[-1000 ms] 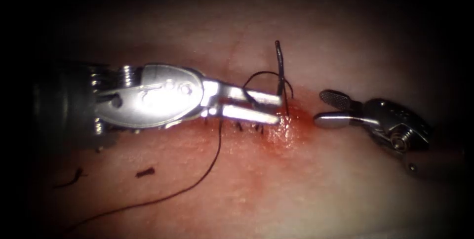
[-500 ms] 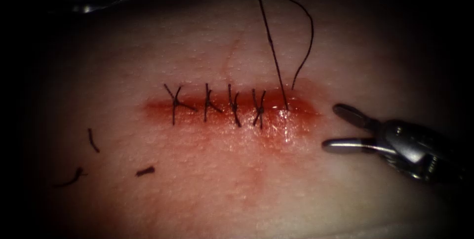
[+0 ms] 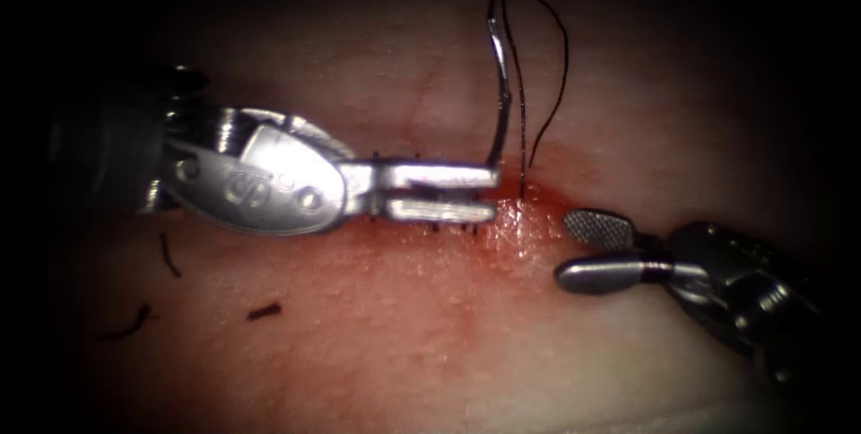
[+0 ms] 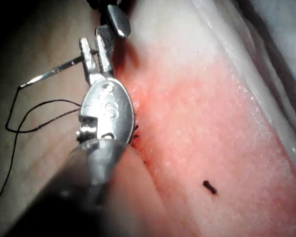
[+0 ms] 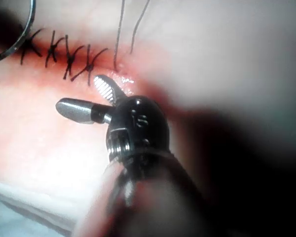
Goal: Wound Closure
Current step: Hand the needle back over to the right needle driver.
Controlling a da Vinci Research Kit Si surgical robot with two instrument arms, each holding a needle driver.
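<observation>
My left tool (image 3: 493, 194) lies along the cut from the left, over the row of stitches (image 5: 69, 59). Its jaws are shut on the curved needle (image 3: 499, 84) near one end. The needle stands upright above the tissue (image 3: 430, 335), clear of it. The left wrist view shows the needle (image 4: 49, 74) sticking out sideways from the left tool (image 4: 92, 35). Dark thread (image 3: 560, 66) rises in two strands from the red, wet right end of the cut (image 3: 525, 205). My right tool (image 3: 569, 247) rests at that right end, open and holding nothing, as the right wrist view of it (image 5: 76, 95) confirms.
Several cut ends of thread (image 3: 265, 312) lie on the tissue left of and below the cut, one more (image 4: 209, 186) in the left wrist view. Red fluid (image 3: 466, 308) stains the tissue around and below the cut.
The left tool, half a second ago high at the picture's top with the thread drawn up, has come back down over the stitches with the needle. The right tool shifted slightly left.
</observation>
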